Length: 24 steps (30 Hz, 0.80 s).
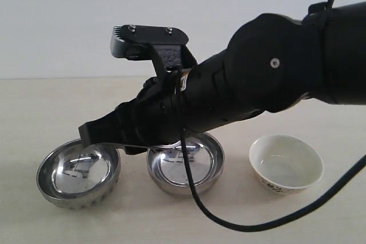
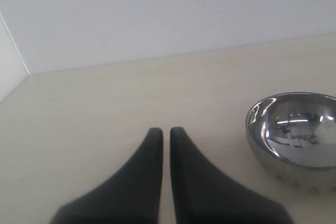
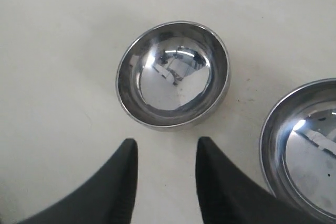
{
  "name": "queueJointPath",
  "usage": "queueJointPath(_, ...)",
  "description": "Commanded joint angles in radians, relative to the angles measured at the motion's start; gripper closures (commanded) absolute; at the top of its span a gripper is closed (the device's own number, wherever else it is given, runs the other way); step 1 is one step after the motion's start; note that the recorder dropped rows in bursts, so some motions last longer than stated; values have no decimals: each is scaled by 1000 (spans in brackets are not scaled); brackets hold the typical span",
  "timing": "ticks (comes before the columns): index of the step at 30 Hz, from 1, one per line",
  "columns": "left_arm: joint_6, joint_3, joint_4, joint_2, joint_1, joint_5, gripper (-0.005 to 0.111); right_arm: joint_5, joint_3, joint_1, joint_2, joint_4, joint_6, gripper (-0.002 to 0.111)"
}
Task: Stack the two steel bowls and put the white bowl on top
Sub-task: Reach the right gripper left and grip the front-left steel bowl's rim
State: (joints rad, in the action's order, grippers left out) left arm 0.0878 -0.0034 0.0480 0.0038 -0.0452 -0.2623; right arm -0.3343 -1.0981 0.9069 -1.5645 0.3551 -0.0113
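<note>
Round, mirror-bright dimpled steel bowl (image 1: 79, 172) and its smooth-sided twin (image 1: 186, 167) sit side by side on the pale counter (image 1: 34, 101), cream-white ceramic bowl (image 1: 286, 164) alongside. Right hand (image 3: 166, 142), half-open, empty, hovers short of the dimpled rim: straddle it, one finger inside. Left hand (image 2: 166, 132) pinched nearly closed.

Narrow gap btwn dimpled bowl (image 1: 78, 172) & smooth bowl (image 1: 166, 170); white bowl (image 1: 286, 164) about as near smooth bowl.
</note>
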Motion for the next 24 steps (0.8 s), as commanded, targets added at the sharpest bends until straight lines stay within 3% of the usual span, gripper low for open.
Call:
queueJointPath(1,-10,3,-7,-4,-2,8,103,59,-10,0,4,-20,-4,76)
queueJointPath(3,-10,3,-7,-4,-2,8,103,70,-35,0,-25,-41,-2,75)
queueJointPath(8,-10,3,-7,-4,-2,8,103,-93,-229,0,-186,-86,1,61)
queueJointPath(17,-10,3,-7,-4,-2,8,103,-321,-601,-2,-496,-439,-183,61)
queueJointPath(24,-10,3,-7,-4,-2,8,103,-250,-617,-2,-607,-507,-196,61)
